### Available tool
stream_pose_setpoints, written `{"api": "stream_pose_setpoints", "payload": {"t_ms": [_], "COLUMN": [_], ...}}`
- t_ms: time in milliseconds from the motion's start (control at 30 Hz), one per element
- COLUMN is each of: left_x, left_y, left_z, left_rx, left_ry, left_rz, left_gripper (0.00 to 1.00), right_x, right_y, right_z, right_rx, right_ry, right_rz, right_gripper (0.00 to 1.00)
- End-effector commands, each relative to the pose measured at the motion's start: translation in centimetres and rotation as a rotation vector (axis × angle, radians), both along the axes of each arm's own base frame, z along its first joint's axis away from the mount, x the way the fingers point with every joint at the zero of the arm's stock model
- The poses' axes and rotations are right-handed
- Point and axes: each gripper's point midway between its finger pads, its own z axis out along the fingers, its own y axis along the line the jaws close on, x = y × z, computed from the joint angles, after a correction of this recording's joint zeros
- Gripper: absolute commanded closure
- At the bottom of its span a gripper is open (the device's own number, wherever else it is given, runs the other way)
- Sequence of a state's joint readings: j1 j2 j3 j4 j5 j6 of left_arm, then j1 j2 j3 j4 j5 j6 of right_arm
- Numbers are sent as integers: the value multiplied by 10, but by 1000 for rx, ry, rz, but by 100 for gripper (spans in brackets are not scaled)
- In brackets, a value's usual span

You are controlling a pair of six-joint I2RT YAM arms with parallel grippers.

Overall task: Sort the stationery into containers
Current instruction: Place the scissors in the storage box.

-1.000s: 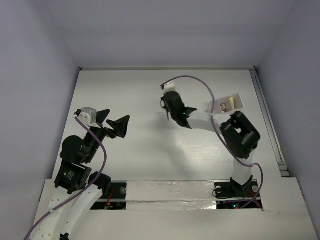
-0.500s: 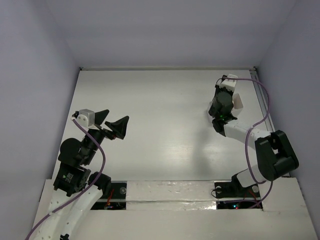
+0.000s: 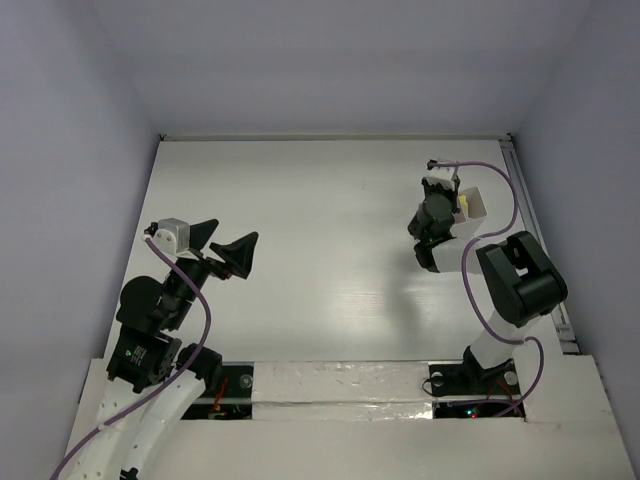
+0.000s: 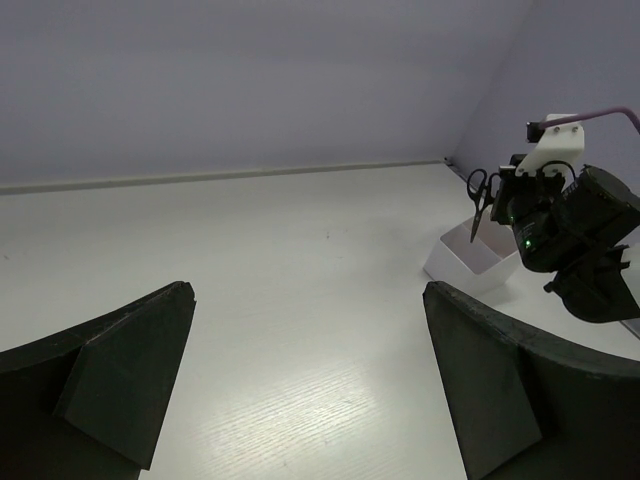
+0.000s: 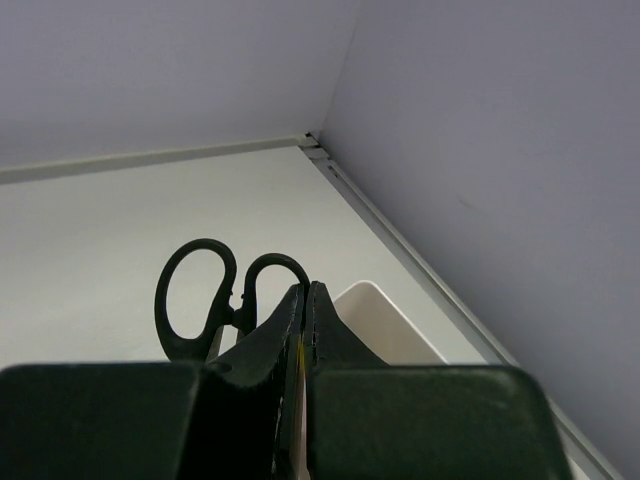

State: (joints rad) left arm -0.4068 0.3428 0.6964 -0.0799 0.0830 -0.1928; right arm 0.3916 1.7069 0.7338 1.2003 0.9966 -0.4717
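right fingers (image 5: 260, 345): squeezed together on the small black-handled scissors (image 5: 238, 308), by the side of one loop
handling: probably light, stiff and a bit slippery; gripping by the handle looks right
axis: roughly upright, 2 loops up, tip down
where: right over the translucent box (image 5: 395, 335), worktop's (image 5: 100, 230) far-right side
left fingers (image 4: 120, 370): spread apart, holding nothing

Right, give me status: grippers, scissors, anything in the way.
Left gripper open, empty. Right gripper shut on scissors, handles up, blades down just above the box. Nothing seen blocking the drop.

Open table (image 3: 320, 250) centre, right gripper (image 5: 307, 300) crowding box (image 5: 385, 320), side wall (image 5: 480, 150) close
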Motion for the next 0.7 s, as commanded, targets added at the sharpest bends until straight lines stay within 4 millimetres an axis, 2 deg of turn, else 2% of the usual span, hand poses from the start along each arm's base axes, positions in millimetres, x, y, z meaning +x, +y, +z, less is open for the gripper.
{"api": "stream_pose_setpoints", "payload": {"t_ms": [0,167,433,667], "left_x": [-8,-8,-9,-8], "left_y": [0,0,2,1], "left_z": [27,26,27,27], "left_rx": [-34,-32,-35,-35], "left_ry": [-70,-66,-71,-69], "left_rz": [-17,-17,-10,-11], "left_gripper": [1,1,1,1], "right_x": [1,2,11,9], "right_y": [-4,0,12,10], "right_z": [9,-13,-34,-37], "right_rx": [70,90,141,144], "right_ry": [-74,-11,113,144], "right_rz": [-33,-14,31,5], "right_gripper": [100,100,100,100]}}
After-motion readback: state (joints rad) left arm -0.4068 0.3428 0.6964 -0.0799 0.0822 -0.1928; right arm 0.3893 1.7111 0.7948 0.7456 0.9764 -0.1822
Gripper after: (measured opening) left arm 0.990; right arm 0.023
